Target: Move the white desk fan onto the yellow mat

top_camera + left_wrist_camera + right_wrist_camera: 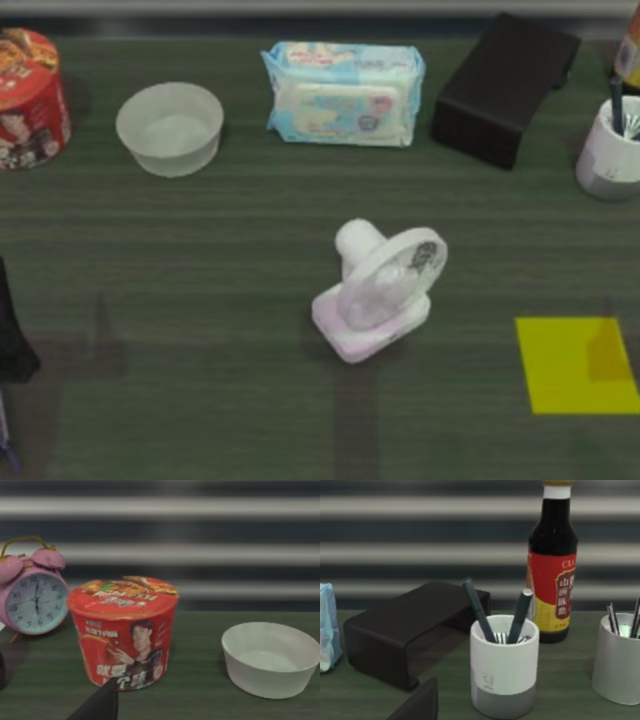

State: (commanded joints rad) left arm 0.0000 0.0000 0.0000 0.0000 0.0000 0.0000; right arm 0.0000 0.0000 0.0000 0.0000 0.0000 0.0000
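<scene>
Overhead camera looks straight down; wrist cameras sit low, facing the table's (250, 200) far edge

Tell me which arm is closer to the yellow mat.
Right. The yellow mat lies at the table's right edge, on the right arm's side, though that arm is outside the top view. The left arm sits at the far left edge.

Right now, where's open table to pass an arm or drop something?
Free: the strip between the white desk fan and the back row, the front left, and the gap between fan and yellow mat. Crowded: the back edge, from noodle cup and bowl to pen cup.
</scene>
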